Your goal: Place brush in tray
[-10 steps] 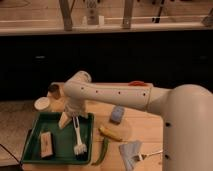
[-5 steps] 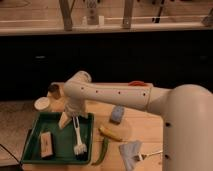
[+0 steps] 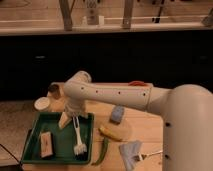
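Camera view, and it's the only angle, so a fair bit is hard to read. The arm (image 3: 107,95) sweeps in from the big white body on the right and blocks the back of the table (image 3: 142,131); something reddish-orange (image 3: 136,83) pokes up behind it and I can't tell what it is. A brown round thing (image 3: 54,90) sits half hidden behind the elbow. The bottom edge cuts off a grey-blue cloth-like thing (image 3: 131,151) with a thin utensil (image 3: 150,155) lying by it.

The surface is a light wooden table. Behind it runs a dark cabinet front with a pale counter on top, metal posts and a small white bottle (image 3: 91,14) up there. The floor at left looks speckled grey.

On the table: a white cup (image 3: 42,104) just beyond the tray's far left corner, a small blue-grey block (image 3: 118,114) near the middle, a yellow banana-like thing (image 3: 109,133) and a long green pod (image 3: 102,150) just right of the tray.

The tray (image 3: 35,131) is dark green with a raised rim. A tan block with a dark stripe (image 3: 46,144) lies in its left half.

The claw (image 3: 67,118) hangs over the tray's back edge, pointing down. It's spread, not pinched. The brush (image 3: 78,136) is in the tray's right half, handle running up toward the claw, bristle head near the front rim. Can't tell if the claw is touching the handle.
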Robot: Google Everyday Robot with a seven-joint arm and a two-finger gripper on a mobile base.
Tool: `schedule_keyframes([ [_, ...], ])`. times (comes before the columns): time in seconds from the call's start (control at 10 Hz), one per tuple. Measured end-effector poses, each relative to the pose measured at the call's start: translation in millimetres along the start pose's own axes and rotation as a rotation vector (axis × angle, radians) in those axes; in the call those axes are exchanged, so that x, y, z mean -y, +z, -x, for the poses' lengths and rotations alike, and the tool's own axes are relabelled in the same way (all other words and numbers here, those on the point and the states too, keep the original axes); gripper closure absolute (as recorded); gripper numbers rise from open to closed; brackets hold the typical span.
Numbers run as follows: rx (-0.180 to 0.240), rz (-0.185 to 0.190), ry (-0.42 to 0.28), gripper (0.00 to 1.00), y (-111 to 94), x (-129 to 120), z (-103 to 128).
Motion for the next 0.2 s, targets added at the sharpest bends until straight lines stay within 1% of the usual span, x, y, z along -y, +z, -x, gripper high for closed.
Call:
schedule_keyframes([
  [0.2, 0.002, -0.001, 0.000, 0.20, 1.0, 0.0, 0.4],
])
